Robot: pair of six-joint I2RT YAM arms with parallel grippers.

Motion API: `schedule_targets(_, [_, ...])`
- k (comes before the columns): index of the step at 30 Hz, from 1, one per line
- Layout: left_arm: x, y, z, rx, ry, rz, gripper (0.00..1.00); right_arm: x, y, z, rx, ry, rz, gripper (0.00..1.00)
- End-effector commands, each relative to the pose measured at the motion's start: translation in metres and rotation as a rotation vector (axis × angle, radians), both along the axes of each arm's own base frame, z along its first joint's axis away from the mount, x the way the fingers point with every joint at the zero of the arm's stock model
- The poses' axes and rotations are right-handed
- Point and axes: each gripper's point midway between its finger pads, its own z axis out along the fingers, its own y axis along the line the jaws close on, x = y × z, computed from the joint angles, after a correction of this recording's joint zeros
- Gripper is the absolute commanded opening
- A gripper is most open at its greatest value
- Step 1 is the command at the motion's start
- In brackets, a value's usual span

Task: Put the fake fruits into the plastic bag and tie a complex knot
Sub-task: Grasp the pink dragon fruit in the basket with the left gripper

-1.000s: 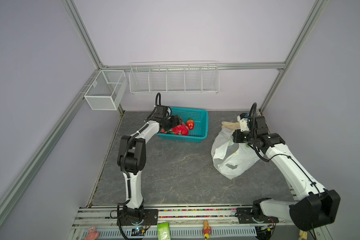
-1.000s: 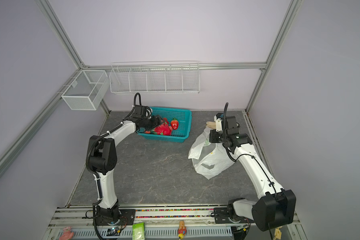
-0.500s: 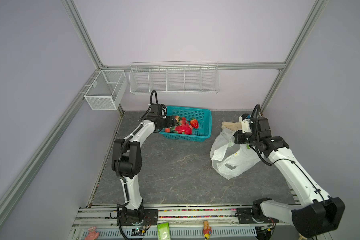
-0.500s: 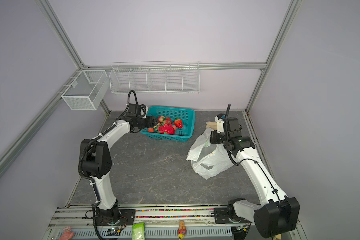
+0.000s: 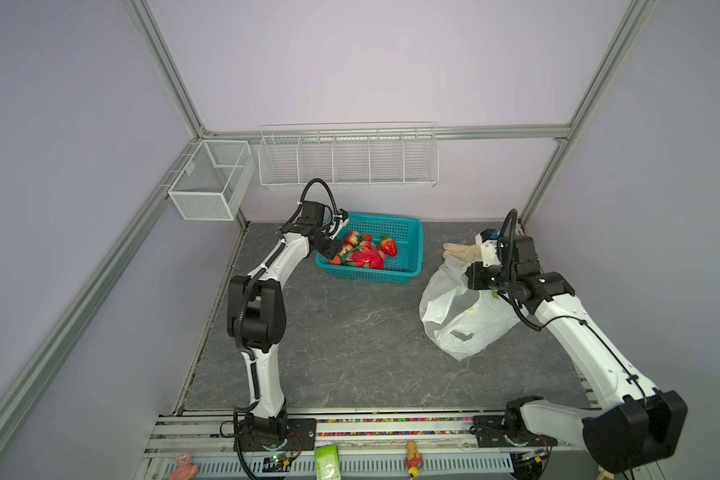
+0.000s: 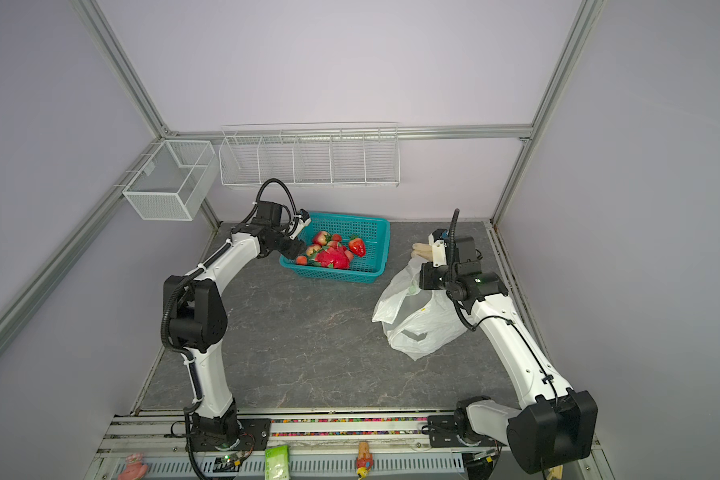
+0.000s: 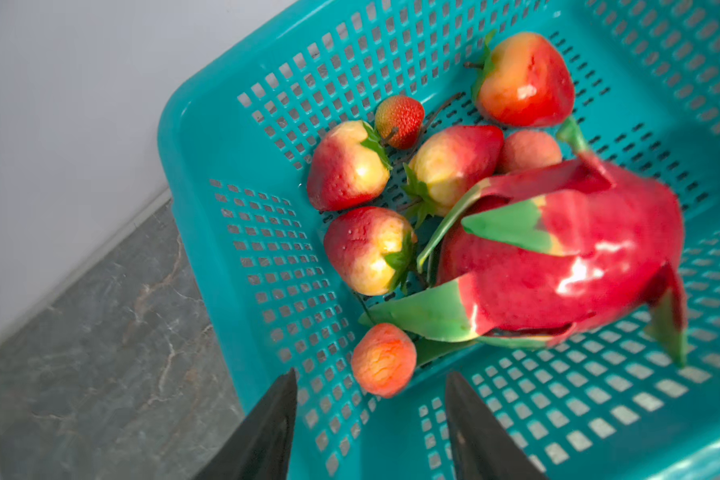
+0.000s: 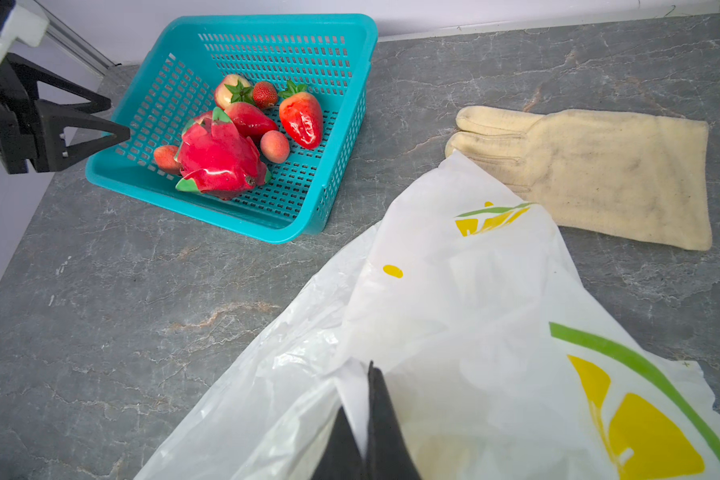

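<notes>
Change, left arm: a second ago the left gripper (image 7: 371, 386) stood further in over the fruits (image 5: 366, 253). It then drew back, and it is now at the near left corner of the basket (image 5: 391, 226).
Change, left jaws: they have narrowed over the last second.
Change, fruit: the pile in the basket has shifted slightly. No piece has left the basket.
Left gripper state: partly open and empty. In the left wrist view the two black fingertips (image 7: 275, 415) stand apart above the basket corner, with a small orange fruit (image 7: 383, 359) just ahead of the gap.
Right gripper state: the right gripper (image 8: 368, 386) is closed on the film of the bag (image 5: 466, 320) and holds part of it up off the table (image 5: 350, 332). It has stayed that way throughout.
Fruit location: all visible fruit lies in the basket, including the large red fruit (image 7: 566, 257). None can be seen in the bag.
Bag location: right of the basket and well apart from it, with one edge touching the glove (image 8: 599, 174).
Meaning for the task: loading has probably not started. The narrowing jaws suggest a pick of the small orange fruit, but no fruit is gripped yet. The knot comes later.
Writing: none can be read. The bag has yellow and green print without words. The packet on the front rail is too small to read.
</notes>
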Motion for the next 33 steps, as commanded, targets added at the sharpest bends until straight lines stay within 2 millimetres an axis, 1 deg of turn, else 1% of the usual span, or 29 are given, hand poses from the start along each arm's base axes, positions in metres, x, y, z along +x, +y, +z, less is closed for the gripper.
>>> schedule_targets(1, [0.000,0.001,-0.012,0.150,-0.009,-0.190,0.57,-0.001,0.004,-0.009,-0.004,0.009,0.022,0.06])
schedule_targets(4, [-0.001,-0.004,-0.017,0.195,0.011,-0.316,0.57,-0.001,0.003,-0.010,-0.009,0.010,0.018,0.06])
schedule_targets(6, [-0.006,-0.009,-0.022,0.213,0.036,-0.411,0.58,0.000,0.002,-0.011,-0.011,0.010,0.016,0.06])
schedule_targets(9, [-0.008,-0.009,-0.033,0.257,0.063,-0.506,0.60,0.000,0.001,-0.013,-0.018,0.017,0.012,0.06])
schedule_targets(12, [-0.010,-0.011,-0.038,0.275,0.089,-0.568,0.63,0.000,-0.001,-0.014,-0.029,0.021,0.007,0.06])
schedule_targets(16, [-0.005,-0.016,-0.044,0.271,0.067,-0.624,0.63,0.001,-0.001,-0.015,-0.033,0.022,0.005,0.06])
schedule_targets(18, [0.000,-0.020,-0.048,0.274,0.046,-0.645,0.62,0.002,0.000,-0.016,-0.030,0.025,0.006,0.06])
schedule_targets(24, [0.002,-0.030,-0.058,0.253,0.016,-0.734,0.59,0.002,-0.002,-0.018,-0.040,0.034,0.005,0.06])
schedule_targets(30, [0.001,-0.046,-0.059,0.162,-0.002,-0.783,0.58,0.003,-0.003,-0.017,-0.043,0.030,-0.001,0.06])
schedule_targets(31, [0.002,-0.048,-0.060,0.154,-0.006,-0.787,0.57,0.003,-0.003,-0.017,-0.044,0.030,-0.003,0.06])
schedule_targets(33, [0.004,-0.050,-0.064,0.142,-0.012,-0.790,0.53,0.003,-0.003,-0.016,-0.045,0.029,-0.004,0.06])
